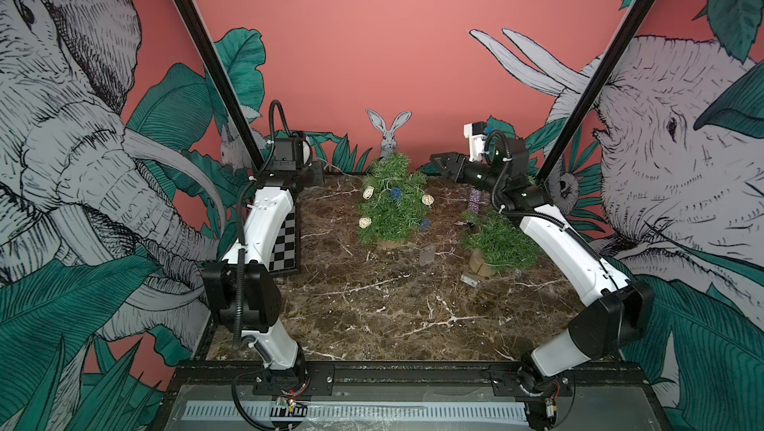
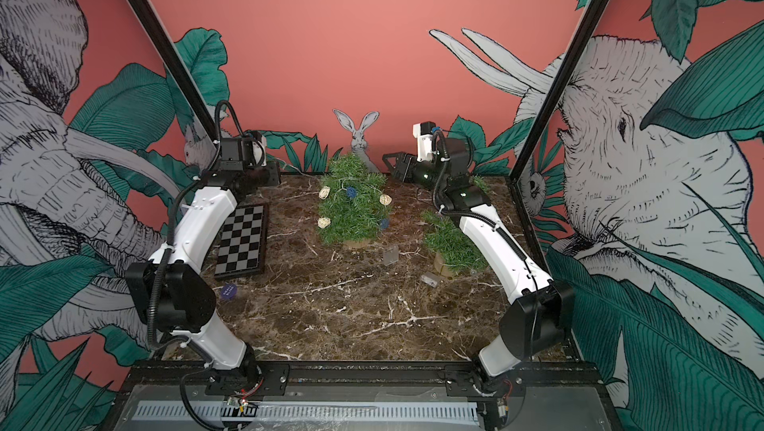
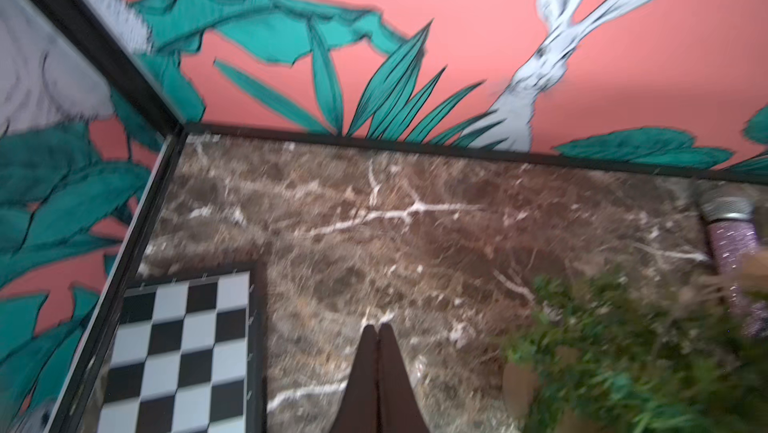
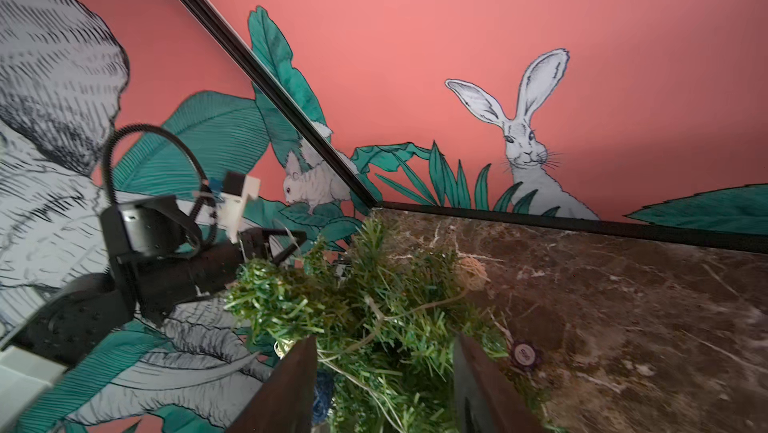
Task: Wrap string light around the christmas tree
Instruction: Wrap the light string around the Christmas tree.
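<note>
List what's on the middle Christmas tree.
A string light drapes the front of the Christmas tree: three cream woven balls, two blue balls, thin wire. Its far side is hidden, so a full wrap can't be confirmed.

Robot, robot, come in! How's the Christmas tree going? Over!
Left gripper shut by chessboard. Right gripper open beside Christmas tree. String light draped round it. Second tree under right arm.

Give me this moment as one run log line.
christmas tree: string light draped around it | left gripper: shut, empty | right gripper: open, near treetop
</note>
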Motion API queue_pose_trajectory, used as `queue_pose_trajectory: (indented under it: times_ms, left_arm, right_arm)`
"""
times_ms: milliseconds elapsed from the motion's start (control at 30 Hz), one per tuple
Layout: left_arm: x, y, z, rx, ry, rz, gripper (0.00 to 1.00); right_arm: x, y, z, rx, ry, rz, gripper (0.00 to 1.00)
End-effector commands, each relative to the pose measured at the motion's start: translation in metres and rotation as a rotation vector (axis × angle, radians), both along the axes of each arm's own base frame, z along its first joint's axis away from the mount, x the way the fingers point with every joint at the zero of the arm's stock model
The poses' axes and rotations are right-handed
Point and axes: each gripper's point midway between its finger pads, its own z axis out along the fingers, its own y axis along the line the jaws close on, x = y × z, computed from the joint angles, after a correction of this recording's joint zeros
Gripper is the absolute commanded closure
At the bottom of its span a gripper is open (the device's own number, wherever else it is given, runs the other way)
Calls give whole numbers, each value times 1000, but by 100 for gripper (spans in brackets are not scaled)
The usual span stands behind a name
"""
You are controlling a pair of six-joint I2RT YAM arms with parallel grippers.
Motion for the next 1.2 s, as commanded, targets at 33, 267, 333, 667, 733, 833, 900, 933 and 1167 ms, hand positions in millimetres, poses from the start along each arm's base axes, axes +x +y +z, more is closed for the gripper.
queue_pose_trajectory:
  times_ms: [33,267,333,667,733,833,900,933,1167]
  left_arm:
    - [28,-35,25,18,-92,-95,100]
    - [78,-90,51,-4,-203,-262,100]
    - [79,-122,68,-19,-283,-382,100]
    - [64,-213,108,-231,-486,-802,100]
    - [52,-226,116,-278,-501,-868,100]
    - [42,-237,127,-316,-519,-912,100]
    - [39,-239,130,-329,-521,-921,100]
    - [37,-240,132,-335,-520,-927,100]
    - [21,-259,126,-360,-468,-984,100]
  right_arm:
    - [16,-7,-1,-133,-46,-50,47]
    - [52,9,-15,-201,-49,-34,47]
    - [61,17,-19,-220,-72,-7,47]
    - [97,58,-18,-288,-299,84,44]
    - [99,62,-23,-339,-339,99,42]
    - [103,63,-28,-373,-379,93,37]
    - [104,65,-29,-370,-390,95,34]
    - [105,66,-29,-368,-397,97,32]
    - [120,84,-29,-344,-438,70,23]
